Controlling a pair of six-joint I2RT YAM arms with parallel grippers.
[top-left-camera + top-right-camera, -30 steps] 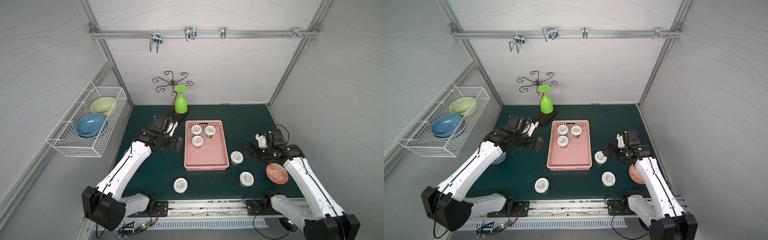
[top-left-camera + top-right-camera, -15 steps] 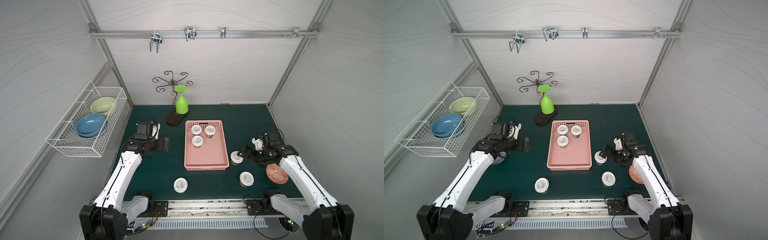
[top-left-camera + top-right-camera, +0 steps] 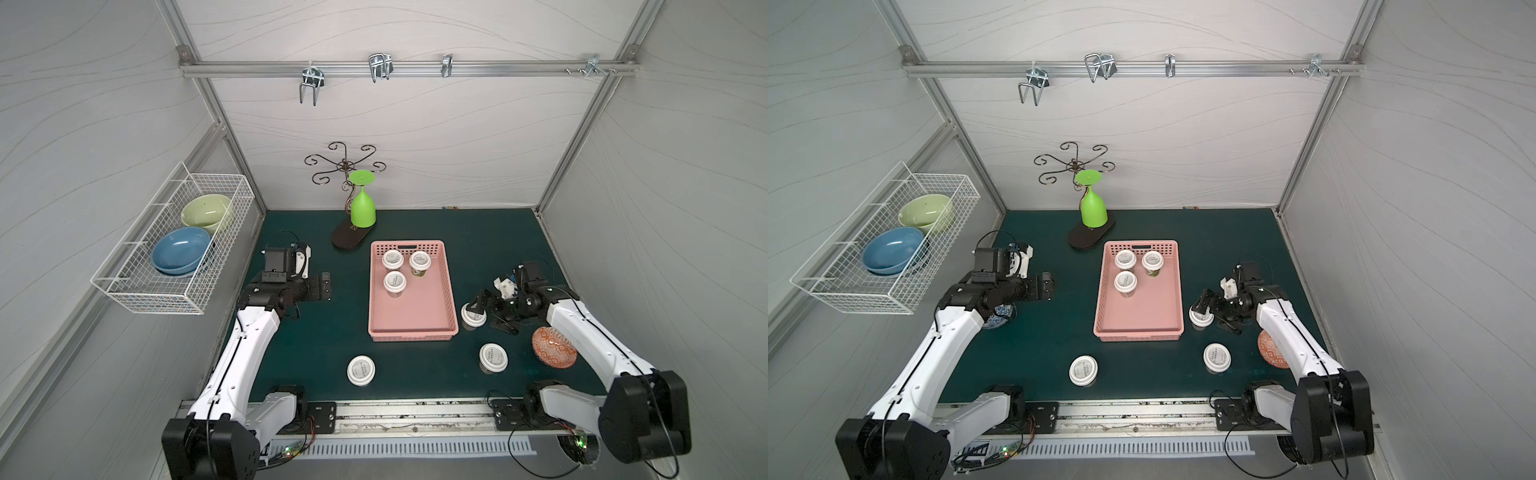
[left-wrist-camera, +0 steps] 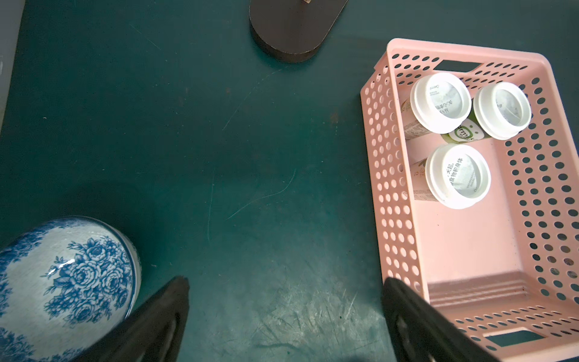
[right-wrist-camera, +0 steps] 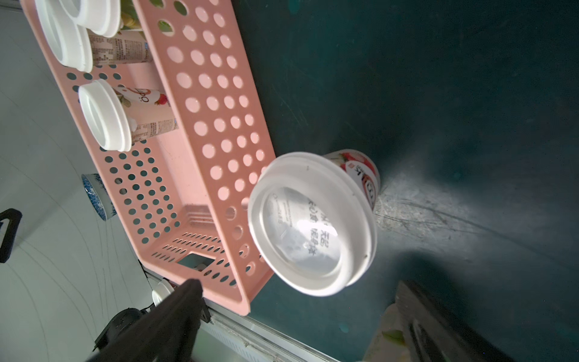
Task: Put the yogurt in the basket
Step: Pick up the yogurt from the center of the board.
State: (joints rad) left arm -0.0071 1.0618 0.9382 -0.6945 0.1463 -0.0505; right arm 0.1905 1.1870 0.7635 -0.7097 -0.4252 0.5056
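Right gripper (image 3: 489, 319) is standing wide open, facing the yogurt (image 5: 313, 219) on the surface (image 3: 332, 332) just beside the basket (image 3: 451, 286). You are likely handling a light, crushable cup: clamp gently below the lid (image 5: 351, 260).

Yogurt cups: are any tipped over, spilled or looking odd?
Nothing stands out. Three cups stand upright in the pink basket, three more upright on the mat, lids on, no spill.
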